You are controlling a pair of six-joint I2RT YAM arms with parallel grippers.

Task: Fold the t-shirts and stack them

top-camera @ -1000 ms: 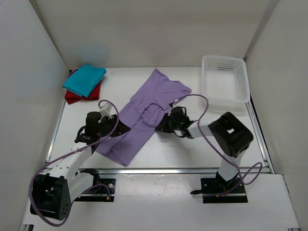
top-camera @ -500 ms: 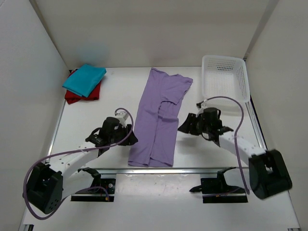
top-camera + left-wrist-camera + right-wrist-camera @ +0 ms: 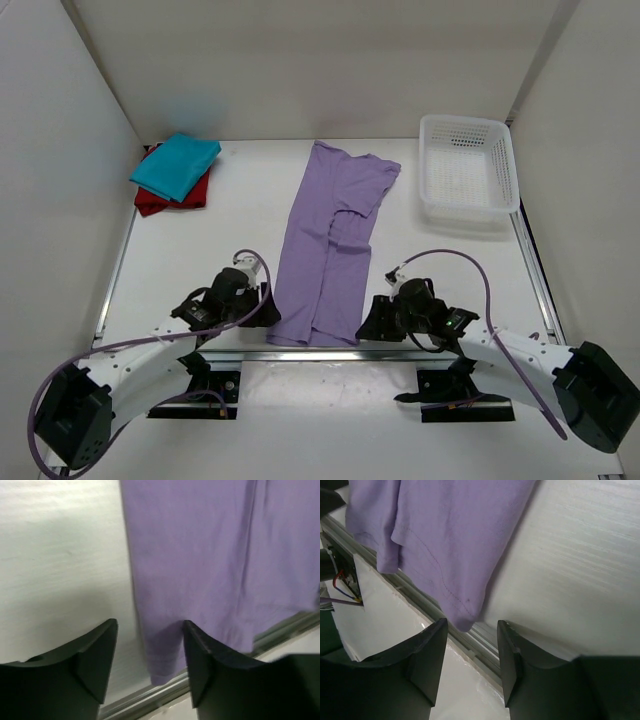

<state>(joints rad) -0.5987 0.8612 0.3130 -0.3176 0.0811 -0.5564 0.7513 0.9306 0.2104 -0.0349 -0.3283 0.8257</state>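
Lavender shirt point(image 3: 335, 240) lies folded lengthwise on table point(image 3: 220, 235). Left gripper point(image 3: 150, 632) and right gripper point(image 3: 472, 627) at its near corners, jaws apart, gripping nothing.

White mesh basket point(image 3: 465, 170) stands at the table's point(image 3: 220, 240) far right corner, perhaps touching the wall point(image 3: 575, 150).

No writing, label, brand, number or sign can be read in any view
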